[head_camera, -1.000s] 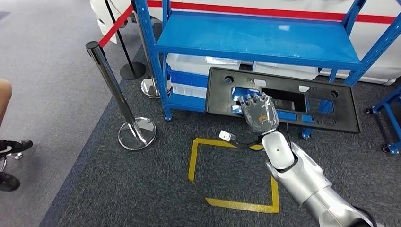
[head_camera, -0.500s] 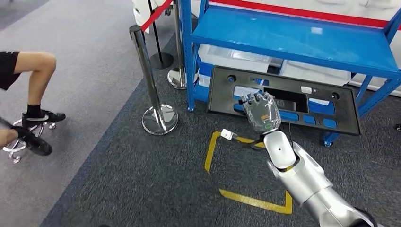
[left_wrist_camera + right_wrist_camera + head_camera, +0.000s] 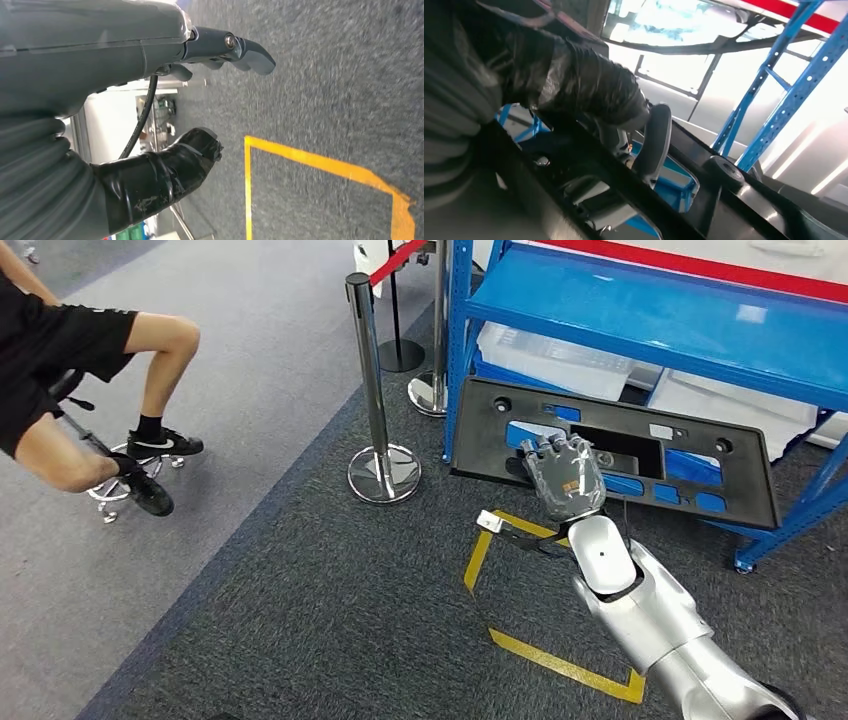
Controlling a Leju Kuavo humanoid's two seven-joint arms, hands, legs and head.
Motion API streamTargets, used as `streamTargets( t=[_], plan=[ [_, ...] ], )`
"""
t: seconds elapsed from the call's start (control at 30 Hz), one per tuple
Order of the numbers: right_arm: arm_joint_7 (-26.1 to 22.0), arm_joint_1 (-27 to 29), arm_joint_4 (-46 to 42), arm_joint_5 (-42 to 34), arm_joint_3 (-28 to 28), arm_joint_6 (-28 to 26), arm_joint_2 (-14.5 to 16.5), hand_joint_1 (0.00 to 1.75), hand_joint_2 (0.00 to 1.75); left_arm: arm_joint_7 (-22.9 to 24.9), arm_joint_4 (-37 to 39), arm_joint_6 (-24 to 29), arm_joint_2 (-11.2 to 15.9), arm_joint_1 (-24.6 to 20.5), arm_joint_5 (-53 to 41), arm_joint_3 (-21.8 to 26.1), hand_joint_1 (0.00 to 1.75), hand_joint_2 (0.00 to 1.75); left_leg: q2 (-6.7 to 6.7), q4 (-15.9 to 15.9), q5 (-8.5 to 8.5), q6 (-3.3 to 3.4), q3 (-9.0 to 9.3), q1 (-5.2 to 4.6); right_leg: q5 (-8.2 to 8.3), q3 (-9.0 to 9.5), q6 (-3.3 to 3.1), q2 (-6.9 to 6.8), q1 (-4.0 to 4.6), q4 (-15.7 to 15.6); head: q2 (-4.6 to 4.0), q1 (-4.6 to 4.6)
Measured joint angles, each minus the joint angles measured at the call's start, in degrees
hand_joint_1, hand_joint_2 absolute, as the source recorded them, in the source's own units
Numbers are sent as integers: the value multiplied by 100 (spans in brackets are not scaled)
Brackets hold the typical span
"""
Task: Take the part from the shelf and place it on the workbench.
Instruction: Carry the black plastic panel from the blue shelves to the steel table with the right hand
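carpet [image 3: 300, 620] open | right hand [image 3: 565, 480] grips panel [image 3: 480, 430] | shelf [image 3: 640, 310] behind

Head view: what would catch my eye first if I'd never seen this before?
The silver right hand holding a long black panel in front of a blue shelf. On the carpet below lies a yellow tape square. At far left, a person's legs by a stool.
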Motion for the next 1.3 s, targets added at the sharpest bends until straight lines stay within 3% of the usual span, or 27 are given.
streamTargets(
  t=[0.07, 0.13, 0.2, 0.27, 0.33, 0.37, 0.43, 0.47, 0.5, 0.53, 0.57, 0.63, 0.67, 0.7, 0.73, 0.77, 0.83, 0.9, 0.97, 1.0, 1.03, 1.07, 1.13, 1.17, 1.2, 1.23, 1.3],
  plan=[
    [-33, -5, 1, -3, -34, 22, -3, 175, 175, -3, 4, -3, -1, 0, 1, 0, 0, 175, 303, 531, -515, -62, -179, 6, 139, -110, -73, -135, 8, -36, 0, -5],
    [-53, 1, 1, -6, -72, 40, -9, 175, 175, -10, 4, -10, 3, -3, 0, 0, 0, 175, 435, 1266, -937, -126, -327, 34, 244, -251, -88, -267, 27, -21, 0, -8],
    [-58, 6, 2, -8, -98, 53, -13, 175, 175, -15, 4, -20, -1, -5, 1, 0, 0, 175, 460, 1522, -876, -171, -218, 58, 333, -408, -76, -418, 33, 19, 0, -8],
    [-60, 3, 2, -10, -128, 56, -13, 175, 175, -18, 4, -24, -1, -16, 1, 0, 0, 175, 567, 1015, -629, -181, 278, 68, 419, -557, -47, -558, 35, 71, 0, -8],
    [-65, -4, -4, -15, -181, 52, -25, 175, 175, -26, 4, -24, 19, -39, -1, 0, 0, 175, 765, 251, -653, -121, 816, 15, 502, -638, 11, -684, 47, 94, 0, -7],
    [-70, -13, -8, -17, -205, 52, -34, 175, 175, -33, 4, -25, 28, -48, -2, 0, 0, 175, 821, 10, -708, -67, 941, -19, 544, -644, 46, -747, 51, 87, 0, -4],
    [-85, -29, -10, -21, -234, 55, -52, 175, 175, -42, 4, -31, 51, -44, -6, 0, 0, 175, 748, -111, -653, 69, 909, -61, 653, -626, 118, -872, 51, 23, 0, 1],
    [-99, -34, -10, -22, -241, 58, -70, 175, 175, -46, 4, -35, 56, -39, -7, 0, 0, 175, 698, -154, -577, 123, 877, -53, 659, -629, 158, -851, 44, 12, 0, 1],
    [-115, -35, -9, -23, -249, 62, -91, 175, 175, -48, 5, -42, 61, -38, -8, 0, 0, 175, 645, -185, -483, 179, 833, -40, 557, -655, 194, -733, 38, 56, 0, 1],
    [-131, -33, -9, -23, -256, 66, -112, 175, 175, -48, 5, -48, 62, -40, -8, 0, 0, 175, 602, -220, -384, 229, 775, -25, 349, -703, 223, -561, 34, 191, 0, 1],
    [-144, -32, -8, -24, -262, 69, -141, 175, 175, -48, 5, -52, 60, -46, -8, 0, 0, 175, 558, -236, -286, 267, 695, -15, 34, -776, 238, -354, 27, 456, 0, 1],
    [-152, -22, -8, -27, -266, 78, -188, 175, 175, -49, 5, -64, 55, -62, -8, 0, 0, 175, 438, -235, -108, 311, 474, -31, -524, -911, 225, -138, 48, 1171, 0, 0],
    [-153, -13, -7, -28, -267, 82, -214, 175, 175, -49, 6, -68, 53, -65, -8, 0, 0, 175, 362, -231, -16, 318, 353, -42, -633, -918, 208, -108, 63, 1459, 0, 0],
    [-155, -4, -7, -30, -269, 85, -232, 175, 175, -49, 7, -73, 50, -63, -8, 0, 0, 175, 279, -225, 77, 318, 232, -50, -594, -839, 182, -97, 80, 1575, 0, -1],
    [-157, 2, -7, -31, -272, 84, -242, 175, 175, -48, 7, -74, 49, -59, -9, 0, 0, 175, 203, -220, 166, 312, 119, -55, -460, -669, 148, -81, 97, 1493, 0, -1],
    [-158, 3, -7, -32, -278, 81, -250, 175, 175, -46, 7, -74, 48, -57, -9, 0, 0, 175, 125, -213, 258, 301, 9, -58, -318, -399, 102, -16, 113, 1236, 0, -1],
    [-157, 0, -15, -36, -308, 75, -260, 175, 175, -45, 5, -74, 42, -60, -9, 0, 0, 175, -10, -203, 421, 260, -150, -67, -322, 191, 16, 219, 132, 473, 0, -8],
    [-155, 2, -26, -39, -342, 73, -273, 175, 175, -45, 5, -74, 38, -58, -9, 0, 0, 175, -136, -241, 575, 193, -205, -64, -445, 433, -24, 333, 150, 31, 0, -10],
    [-156, -7, -34, -40, -352, 73, -279, 175, 175, -43, 7, -74, 50, -27, -9, 0, 0, 175, -262, -341, 718, 115, -218, -54, -345, 373, -60, 198, 144, -33, 0, -7],
    [-158, -16, -37, -39, -352, 73, -278, 175, 175, -39, 8, -75, 54, -13, -9, 0, 0, 175, -224, -337, 673, 88, -259, -52, -268, 335, -96, 115, 127, -65, 0, -8],
    [-163, -20, -42, -39, -353, 72, -276, 175, 175, -34, 10, -74, 57, -2, -7, 0, 0, 175, -103, -221, 487, 60, -329, -50, -168, 281, -135, 26, 107, -105, 0, -8],
    [-169, -22, -45, -38, -353, 72, -274, 175, 175, -29, 11, -73, 66, 2, -2, 0, 0, 175, 76, 21, 181, 31, -416, -32, -70, 211, -160, -57, 87, -137, 0, -10],
    [-177, -13, -50, -32, -354, 73, -257, 175, 175, -21, 13, -71, 77, 16, 21, 1, 0, 175, 377, 768, -474, -70, -579, 14, 89, 51, -172, -210, 95, -146, 0, -13],
    [-176, -4, -49, -26, -352, 75, -227, 175, 175, -21, 13, -74, 88, 28, 40, 2, 0, 175, 430, 1138, -614, -124, -608, 51, 159, -45, -156, -290, 93, -134, 0, -14],
    [-170, 7, -48, -19, -350, 79, -184, 175, 175, -25, 13, -79, 96, 40, 57, 3, 0, 175, 454, 1405, -607, -174, -581, 88, 226, -148, -137, -373, 90, -116, 0, -14],
    [-162, 18, -46, -13, -345, 81, -131, 175, 175, -33, 13, -85, 105, 54, 73, 4, 0, 175, 474, 1507, -490, -220, -467, 126, 291, -265, -113, -457, 86, -91, 0, -14],
    [-148, 28, -46, -4, -328, 83, -38, 175, 175, -56, 13, -94, 130, 68, 98, 5, 0, 175, 605, 1134, -302, -288, 56, 175, 389, -475, -51, -616, 79, -18, 0, -14]
  ],
)
